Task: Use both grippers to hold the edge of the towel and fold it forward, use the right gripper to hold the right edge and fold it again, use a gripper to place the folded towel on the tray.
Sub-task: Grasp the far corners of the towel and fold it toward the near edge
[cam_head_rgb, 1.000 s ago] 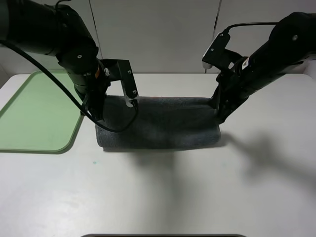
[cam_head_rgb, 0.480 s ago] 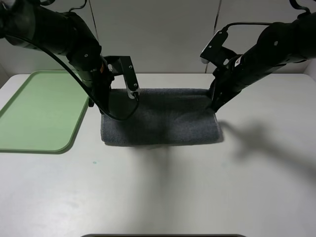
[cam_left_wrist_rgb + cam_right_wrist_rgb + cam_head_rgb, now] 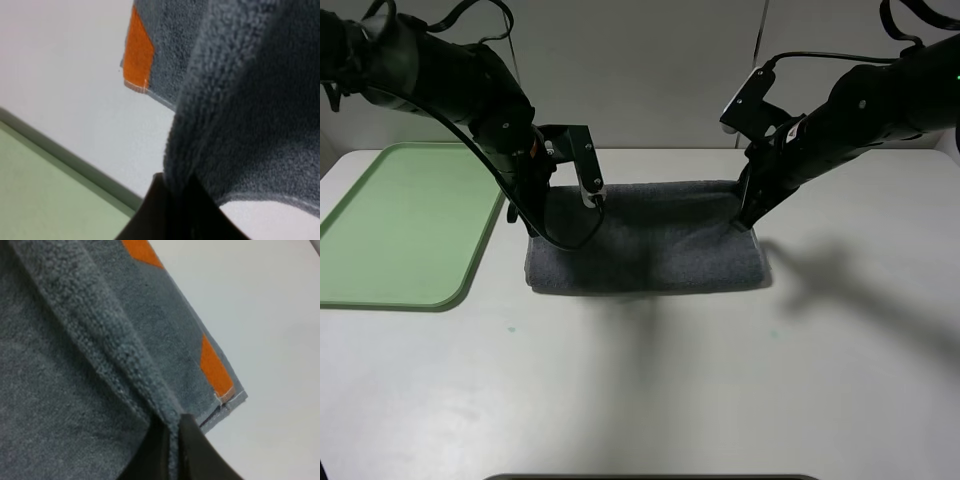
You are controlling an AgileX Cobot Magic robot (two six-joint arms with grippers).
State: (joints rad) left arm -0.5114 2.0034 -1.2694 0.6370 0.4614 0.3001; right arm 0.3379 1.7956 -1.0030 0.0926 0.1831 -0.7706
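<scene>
- The dark grey terry towel (image 3: 650,255) lies doubled over as a long band on the white surface (image 3: 650,390). It sits just beside the right rim of the light green flat tray (image 3: 390,230), not on it.
- The left end effector (image 3: 175,200) is pressed together on a pinch of the towel's far edge near the left corner. The right end effector (image 3: 170,440) pinches the same edge near the right corner.
- Judged step: the first fold is close to complete, and the release is not yet done.
- Risk, misaligned layers: in the right wrist view, the lower layer's corner with its orange corner patch (image 3: 215,365) shows beyond the pinched edge. Releasing here may leave the top layer short of the bottom one.
- Risk, uneven release: if one end effector spreads before the other, the edge that remains held can pull the band askew.
- Risk, drag on retreat: the thick pile may cling to the fingers. Withdrawing low or sideways could then lift or reopen the fold.
- Risk, snagging: the black cable loop (image 3: 570,238) under the left arm hangs over the towel's left part. It could catch the cloth as that arm moves away.
- Risk, second fold: a shallow grasp at the right edge may take only the upper layer, so that the layers separate.
- Risk, tray contact: the left end lies near the tray rim, so a push to the left could ride the cloth onto it.
</scene>
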